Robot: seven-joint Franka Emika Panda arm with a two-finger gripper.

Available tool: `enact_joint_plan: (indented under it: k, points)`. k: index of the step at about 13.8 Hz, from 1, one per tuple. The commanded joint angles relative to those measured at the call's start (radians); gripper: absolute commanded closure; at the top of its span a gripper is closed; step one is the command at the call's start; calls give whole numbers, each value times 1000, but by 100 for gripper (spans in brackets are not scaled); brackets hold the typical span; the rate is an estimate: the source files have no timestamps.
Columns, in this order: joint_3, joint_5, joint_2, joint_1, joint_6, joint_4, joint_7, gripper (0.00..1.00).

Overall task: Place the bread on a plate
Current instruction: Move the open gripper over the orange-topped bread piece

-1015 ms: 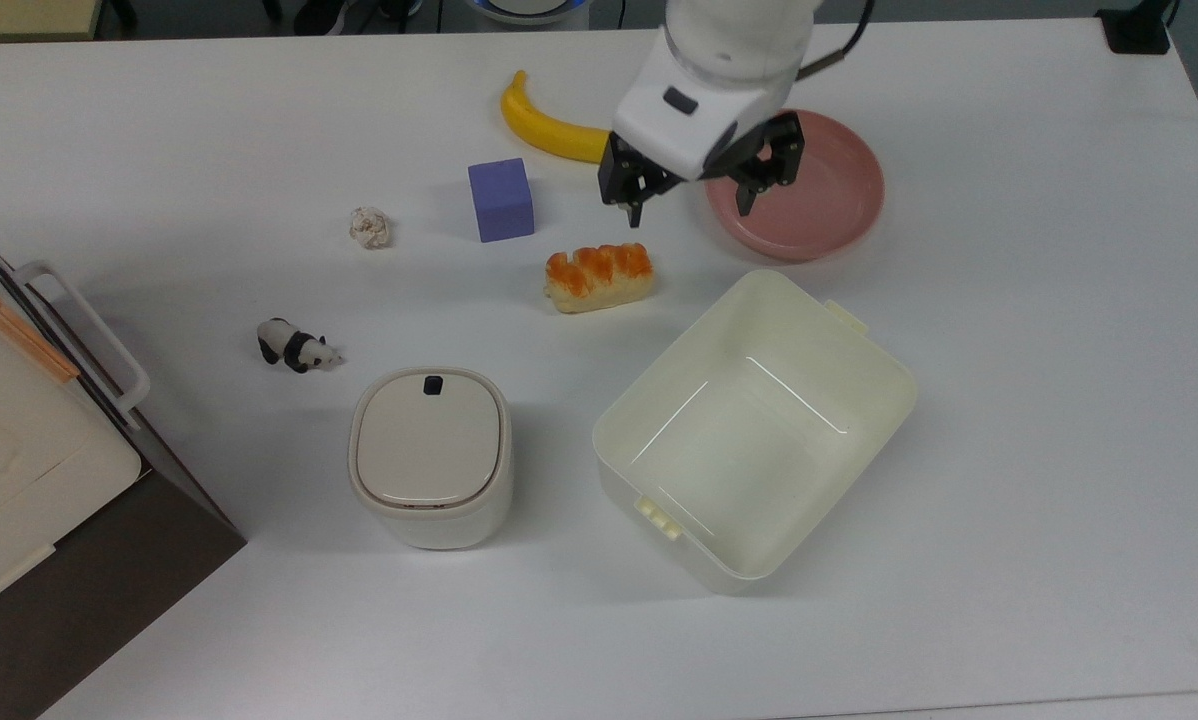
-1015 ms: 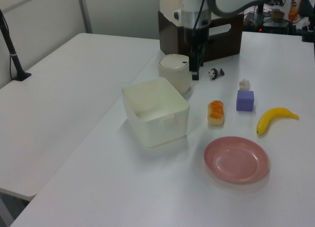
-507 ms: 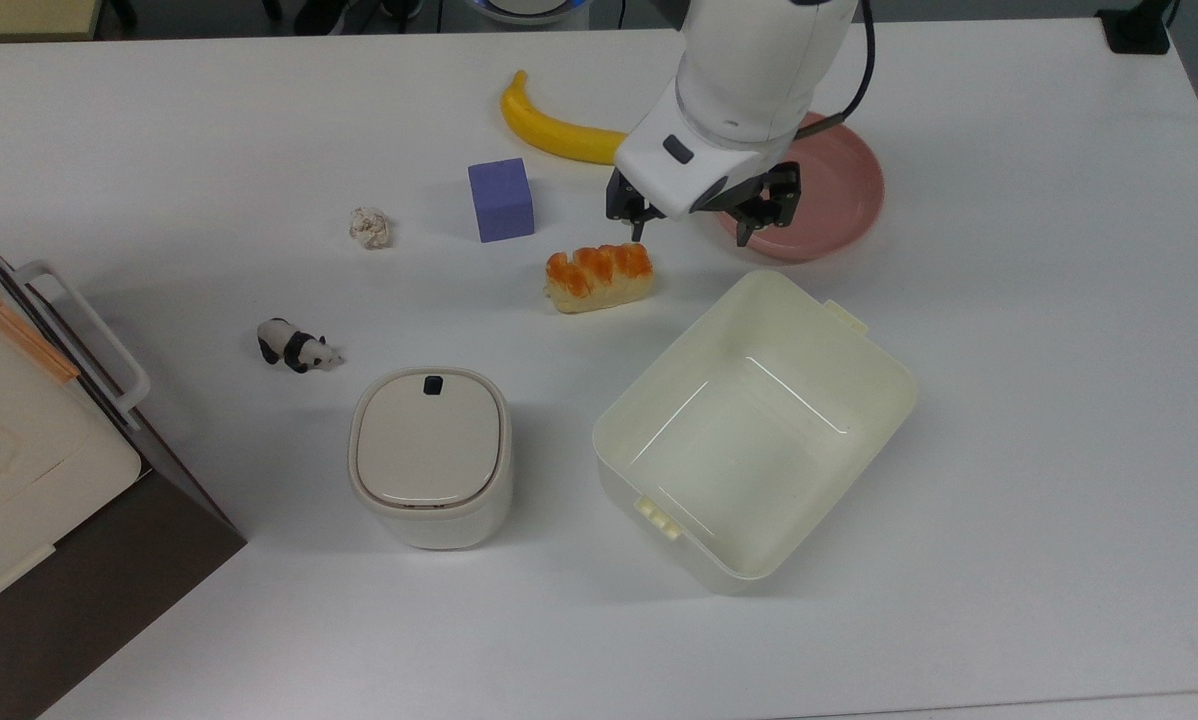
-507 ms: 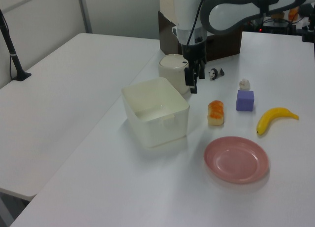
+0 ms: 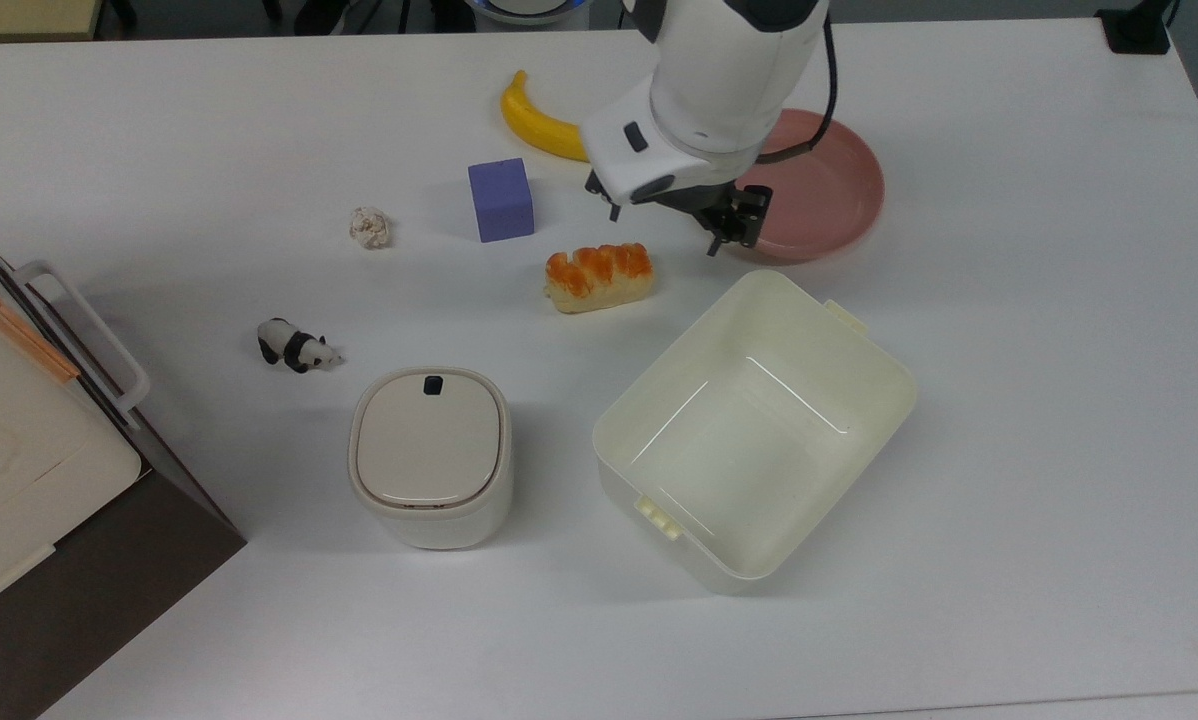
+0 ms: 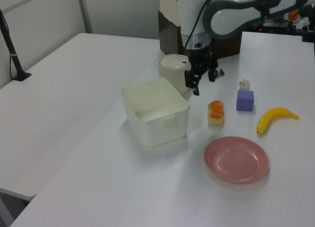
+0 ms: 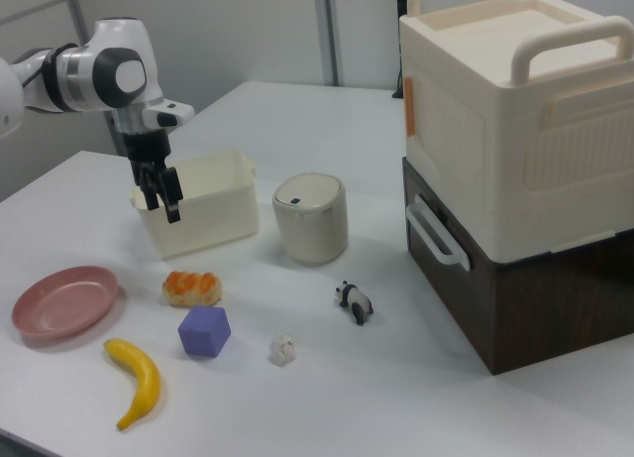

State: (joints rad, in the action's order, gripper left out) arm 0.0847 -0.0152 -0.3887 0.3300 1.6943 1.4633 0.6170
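The bread, a small loaf with an orange-brown segmented top, lies on the white table between the purple cube and the cream tub; I also see the bread and again the bread. The pink plate sits to the top view's right of it, partly under the arm, and shows whole as the plate and the plate. My gripper hangs open in the air above the gap between loaf and plate, holding nothing, gripper, gripper.
A yellow banana, purple cube, paper ball and toy panda lie around the loaf. A big cream tub and a lidded bin stand nearer. A stacked cream box on a dark cabinet is at the table's end.
The gripper has turned about its axis and shifted a little toward the bread, sitting lower over the table. Bread and plate have not moved.
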Motion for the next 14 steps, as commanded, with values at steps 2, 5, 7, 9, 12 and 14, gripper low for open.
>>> enact_joint_plan:
  k: [2,5,7,9,12,14]
  points:
    - [6,-43,111,-26,146,211,255,0]
    - [6,-84,125,-25,211,258,380,0]
    - [4,-109,131,-11,211,276,430,0]
    - [3,-143,129,16,212,293,480,0]
    - [3,-164,123,53,209,325,492,0]
    - [3,-164,114,69,206,330,492,0]
